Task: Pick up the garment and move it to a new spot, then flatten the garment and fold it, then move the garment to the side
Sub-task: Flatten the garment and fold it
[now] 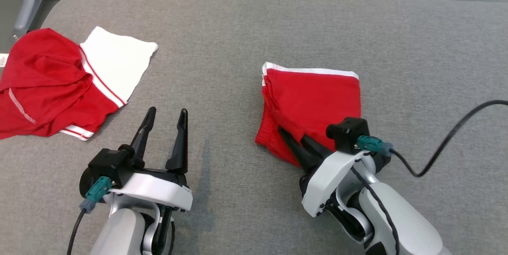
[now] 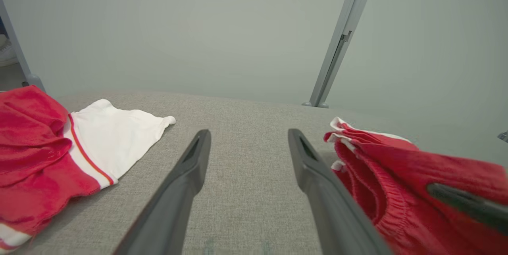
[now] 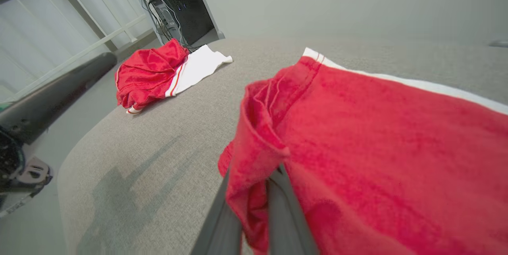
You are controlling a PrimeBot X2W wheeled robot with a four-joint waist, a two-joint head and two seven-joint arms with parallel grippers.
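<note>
Garment (image 1: pixel 313 100) (image 2: pixel 397 167) (image 3: pixel 377 148) of the task, a red pair of shorts with a white edge, lies folded into a rough square on the grey padded table (image 1: pixel 238 29), just off centre toward three o'clock in the head view. Starting from the left, a second red and white garment (image 1: pixel 51 84) (image 2: pixel 59 148) (image 3: pixel 158 72) sits crumpled at about ten o'clock, near the table's edge and well apart from the folded one. At seven o'clock the left gripper (image 1: pixel 167 110) (image 2: pixel 249 132) hovers over bare cloth-covered surface, its two fingers spread wide and pointing toward twelve, with nothing between them. Further right, at five o'clock, the right gripper (image 1: pixel 291 136) reaches toward eleven o'clock into the folded garment's near-left corner. Its fingers (image 3: pixel 283 211) stand narrow, pinched on a bunched fold of red fabric that is drawn up a little around them. The tips are buried in the cloth, so it seems to be several layers caught, though that cannot be told for sure. A black cable (image 1: pixel 448 140) runs from that wrist off toward three o'clock.
</note>
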